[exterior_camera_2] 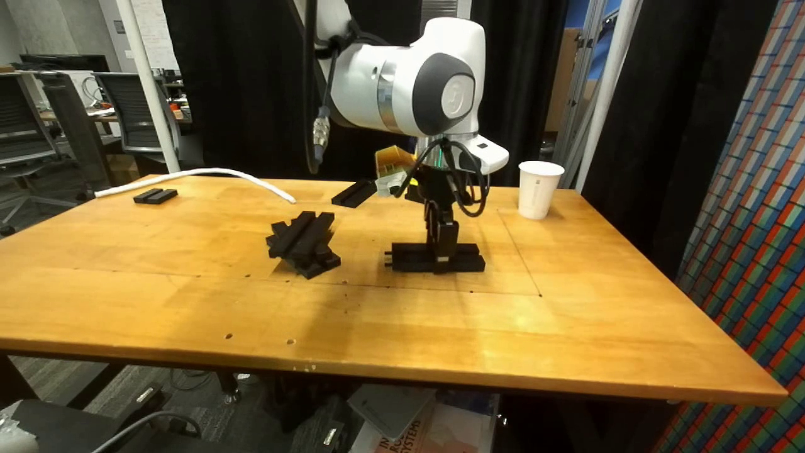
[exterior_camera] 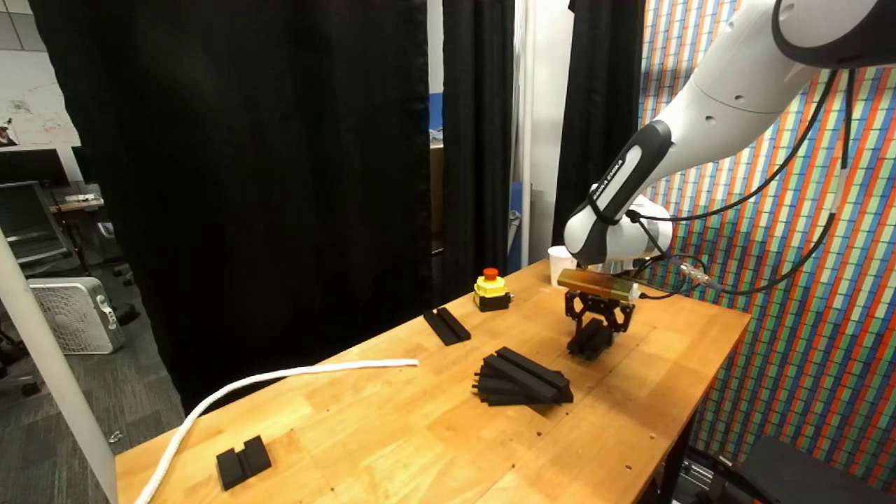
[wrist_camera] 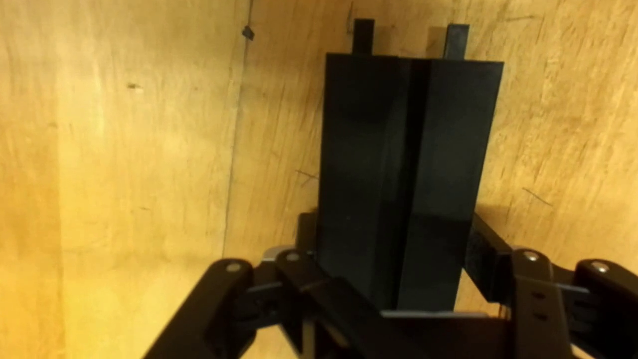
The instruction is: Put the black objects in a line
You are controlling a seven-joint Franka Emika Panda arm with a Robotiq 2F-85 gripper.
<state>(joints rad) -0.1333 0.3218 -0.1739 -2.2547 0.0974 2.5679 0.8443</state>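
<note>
Lying well in front of the stack of black grooved bars (exterior_camera: 523, 376) and to its left, as seen in an exterior view, is a short black grooved block (exterior_camera: 231, 467) on the wooden table (exterior_camera: 392, 427). A white rope (exterior_camera: 360, 364) runs back along that side and ends apart from the stack's left edge. The stack is a crisscross of several bars at differing angles. Just beyond it to the right, the gripper (wrist_camera: 394, 244) pinches a single black bar (wrist_camera: 359, 149) across its width, fingers (wrist_camera: 488, 259) pressed to both long sides; two pegs (wrist_camera: 363, 37) at the bar's end point toward the stack. Whether this bar touches the table I cannot tell. Behind the stack to the left, another grooved bar (exterior_camera: 439, 327) lies flat. Farther behind the stack is an emergency-stop button (exterior_camera: 491, 288), red on a yellow housing, and, well beyond the stack and slightly right, a white paper cup (exterior_camera: 559, 263). Past the stack and table hangs a black curtain (exterior_camera: 280, 175).
</note>
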